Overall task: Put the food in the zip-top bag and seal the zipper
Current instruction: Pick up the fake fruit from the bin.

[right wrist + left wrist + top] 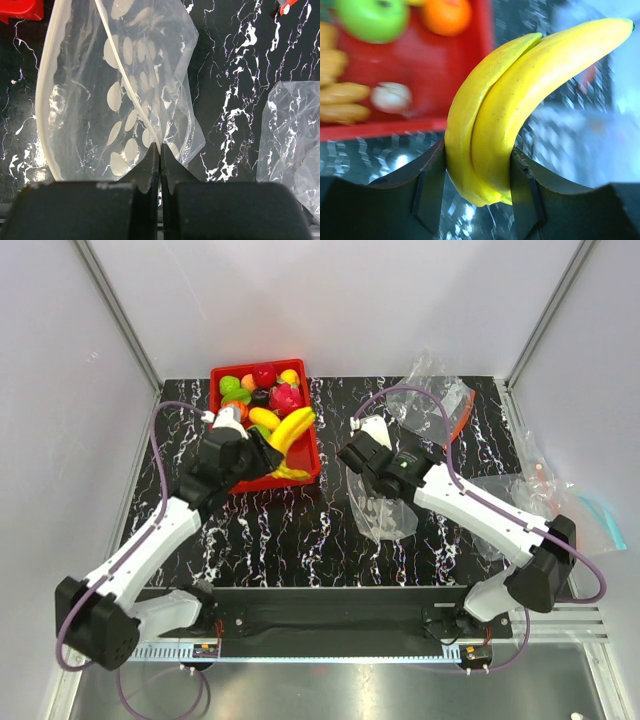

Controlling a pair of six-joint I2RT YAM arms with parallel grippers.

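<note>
My left gripper [268,455] is shut on the yellow banana bunch [293,429], holding it by its lower end just over the front right corner of the red tray [313,454]. In the left wrist view the banana bunch [520,95] fills the space between the fingers [431,190]. A green apple [372,17] and an orange [447,15] lie in the tray behind. My right gripper [160,150] is shut on the mouth edge of the dotted zip-top bag [125,100]. The bag's whitish zipper [44,100] curves open. The bag [385,512] hangs low over the table, right of the tray.
The tray also holds a pink dragon fruit [287,397], a dark red apple [264,373] and a garlic bulb [391,97]. A clear bag with an orange-red zipper [440,390] lies at the back right. More clear bags [525,495] lie at the right edge.
</note>
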